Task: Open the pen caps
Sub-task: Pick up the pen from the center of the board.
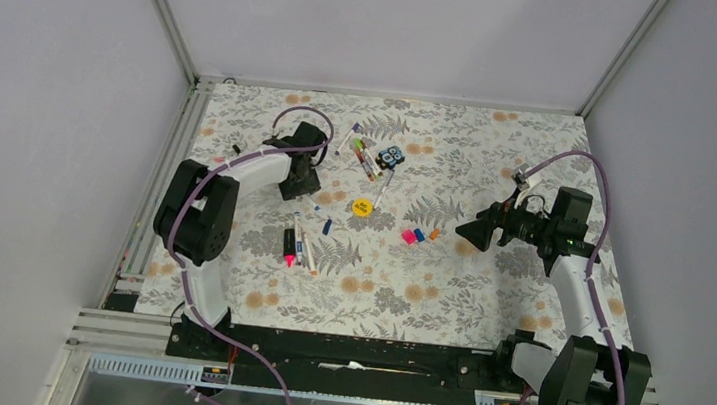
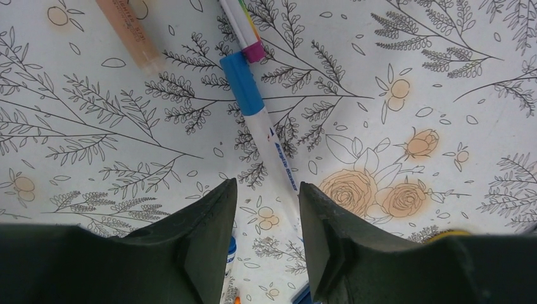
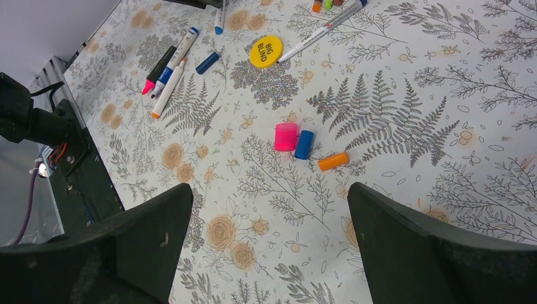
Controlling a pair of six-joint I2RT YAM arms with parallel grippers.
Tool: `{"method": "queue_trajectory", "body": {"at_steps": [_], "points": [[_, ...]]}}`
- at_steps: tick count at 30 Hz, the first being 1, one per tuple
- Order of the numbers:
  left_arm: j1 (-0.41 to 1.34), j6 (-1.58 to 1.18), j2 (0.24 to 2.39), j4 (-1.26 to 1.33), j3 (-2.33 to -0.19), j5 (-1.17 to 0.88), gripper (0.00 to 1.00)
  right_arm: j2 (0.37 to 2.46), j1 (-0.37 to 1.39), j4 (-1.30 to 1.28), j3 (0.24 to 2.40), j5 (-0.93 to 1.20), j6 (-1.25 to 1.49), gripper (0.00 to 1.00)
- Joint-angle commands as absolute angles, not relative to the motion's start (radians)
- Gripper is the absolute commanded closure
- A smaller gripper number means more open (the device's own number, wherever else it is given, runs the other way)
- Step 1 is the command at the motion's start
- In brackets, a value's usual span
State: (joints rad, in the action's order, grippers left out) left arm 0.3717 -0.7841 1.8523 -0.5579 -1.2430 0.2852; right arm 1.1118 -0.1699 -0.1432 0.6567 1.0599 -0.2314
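The blue-capped pen (image 2: 263,126) lies on the worktop (image 2: 443,76), left of the yellow disc (image 1: 362,207). The left fingers (image 2: 212,228) are spread either side of its barrel, so the step is probably grasping. Next: lower, pinch the barrel. The right fingers (image 3: 405,240), right of the disc, are spread wide.

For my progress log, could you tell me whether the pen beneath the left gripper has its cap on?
On: the blue cap sits on the end of the white pen that runs under the open left gripper.
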Motion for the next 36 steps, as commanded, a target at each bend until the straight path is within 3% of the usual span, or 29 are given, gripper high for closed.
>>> {"method": "queue_trajectory", "body": {"at_steps": [1,36], "points": [[0.367,-0.766,1.872,-0.545,-1.29,0.288,0.53,1.107,-0.176,-0.111,0.658,1.079,-0.247,0.0],[0.366,-0.753,1.838,-0.425,-1.194,0.12,0.89,1.107,-0.235,-0.111,0.654,1.115,-0.244,0.0]]}}
